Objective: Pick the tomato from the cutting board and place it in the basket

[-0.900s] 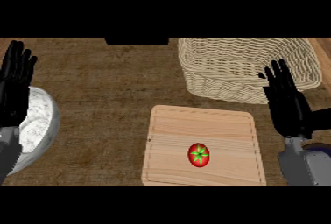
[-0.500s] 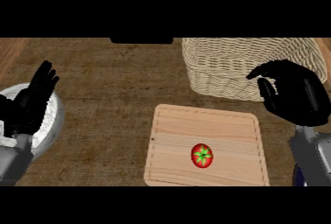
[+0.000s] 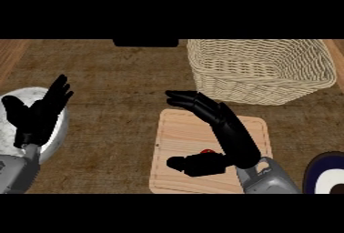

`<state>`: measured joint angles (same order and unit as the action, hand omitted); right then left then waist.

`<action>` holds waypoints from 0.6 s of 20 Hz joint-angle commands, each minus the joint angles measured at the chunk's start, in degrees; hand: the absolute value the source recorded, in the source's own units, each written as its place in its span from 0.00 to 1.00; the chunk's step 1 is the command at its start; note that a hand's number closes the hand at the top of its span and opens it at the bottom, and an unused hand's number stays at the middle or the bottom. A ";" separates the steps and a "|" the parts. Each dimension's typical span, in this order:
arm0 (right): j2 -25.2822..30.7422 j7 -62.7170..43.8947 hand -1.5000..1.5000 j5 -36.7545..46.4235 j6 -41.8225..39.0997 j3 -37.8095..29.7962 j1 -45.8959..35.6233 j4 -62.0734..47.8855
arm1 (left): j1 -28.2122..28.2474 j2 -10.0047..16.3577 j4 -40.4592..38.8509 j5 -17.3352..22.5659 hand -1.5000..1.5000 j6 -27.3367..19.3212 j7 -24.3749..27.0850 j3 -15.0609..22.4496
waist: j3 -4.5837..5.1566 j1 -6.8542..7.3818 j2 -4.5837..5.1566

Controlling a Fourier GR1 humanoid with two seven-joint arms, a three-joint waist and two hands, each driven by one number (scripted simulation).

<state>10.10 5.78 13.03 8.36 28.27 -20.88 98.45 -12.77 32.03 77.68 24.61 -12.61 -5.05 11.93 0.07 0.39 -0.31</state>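
From my station, the brown, cloth-textured bench (image 3: 121,77) fills the head view. The pale woven wicker basket (image 3: 262,88) stands at its far right, with nothing visible inside it. Just in front of the basket, nearly touching its near wall, lies the light wooden rectangular cutting board (image 3: 180,132).

The right robot hand (image 3: 228,129) hangs over the board, its grey forearm coming in from the lower edge. Its fingers (image 3: 194,102) are stretched out straight toward the board's far left corner and its thumb (image 3: 194,164) is spread wide below them, so I read this hand as open, closed on nothing.

The left robot hand (image 3: 39,116) shows at the left edge, open with fingers straight and pointing up. It sits over a round grey-white bowl (image 3: 59,129), well apart from the board.

At the lower right corner a dark blue round plate with a white centre (image 3: 314,169) is cut off by the edge.

The small red tomato (image 3: 209,150) is on the cutting board. Only a sliver of it shows, between the right thumb and the palm. The thumb hides the rest, so I cannot tell whether the hand touches it.
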 commanded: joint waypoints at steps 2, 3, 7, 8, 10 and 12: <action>-5.35 -21.48 0.00 11.73 2.89 8.70 -2.19 5.22 | -1.36 0.02 -0.16 -0.09 0.50 -0.23 -4.11 -0.29 | 0.04 -1.04 -0.21; -4.39 -28.33 0.00 10.34 -1.37 5.90 -7.06 5.49 | -0.32 0.50 -0.44 0.39 0.50 0.70 -3.04 -0.85 | 0.11 -0.78 -0.29; 1.19 -42.37 0.00 17.19 -9.49 7.06 -11.31 7.01 | 0.81 0.45 -1.41 0.12 0.50 0.60 -1.83 -1.22 | 0.29 -1.80 -0.92; 4.49 -44.14 0.00 18.87 -11.72 3.95 -14.23 4.55 | 2.04 0.62 -0.85 -0.57 0.50 0.47 -0.17 -1.12 | 0.41 -1.31 -1.05; 7.90 -50.39 0.00 21.96 -16.27 4.16 -16.16 6.38 | 2.27 -0.04 -1.35 0.00 0.50 0.43 -1.16 -0.98 | 0.44 -2.53 -1.38; 8.95 -57.26 0.00 20.07 -22.42 1.28 -19.93 7.56 | 1.29 -0.93 -0.24 -1.20 0.50 -1.24 -2.04 -0.07 | 0.23 -2.19 -0.97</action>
<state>15.20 -39.65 31.35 -5.48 32.08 -35.27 104.18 -11.98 32.01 76.99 24.45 -12.51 -6.65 11.00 0.31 -1.54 -1.27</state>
